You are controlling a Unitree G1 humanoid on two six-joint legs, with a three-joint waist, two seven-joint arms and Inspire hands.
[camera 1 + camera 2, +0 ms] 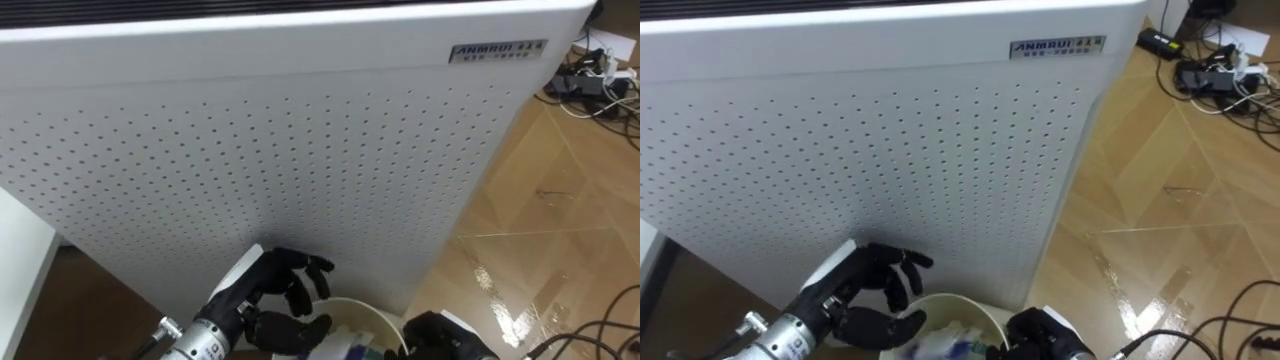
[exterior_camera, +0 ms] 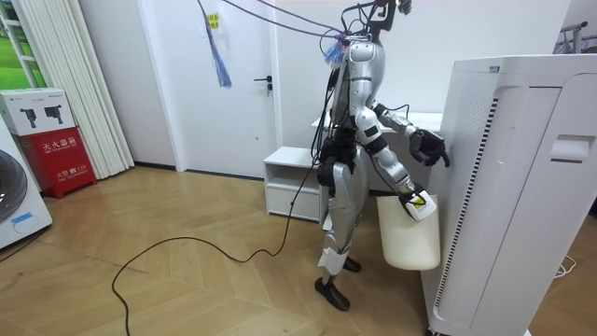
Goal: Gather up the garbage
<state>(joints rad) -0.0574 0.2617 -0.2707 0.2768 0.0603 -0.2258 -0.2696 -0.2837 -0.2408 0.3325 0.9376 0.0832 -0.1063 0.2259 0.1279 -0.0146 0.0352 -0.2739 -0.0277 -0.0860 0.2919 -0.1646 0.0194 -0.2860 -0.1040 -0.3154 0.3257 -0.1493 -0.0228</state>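
A white waste bin [image 2: 410,238] is close in front of me, its round rim [image 1: 962,300] low in the eye views. Crumpled white and blue garbage [image 1: 945,340] lies inside it. My left hand [image 1: 270,290] hovers just left of the rim, close to the perforated panel, fingers curled around nothing. In the room view the same left hand [image 2: 429,147] is raised toward the panel. My right hand [image 1: 440,335] rests at the bin's right rim; its fingers are hidden. From the room view, that right hand [image 2: 415,201] sits on top of the bin.
A tall white perforated appliance [image 1: 250,150] stands directly ahead and blocks the way forward. Wooden floor [image 1: 560,220] opens to my right, with a tangle of cables and plugs [image 1: 590,80] at the far right. A low white cabinet [image 2: 294,182] is behind me.
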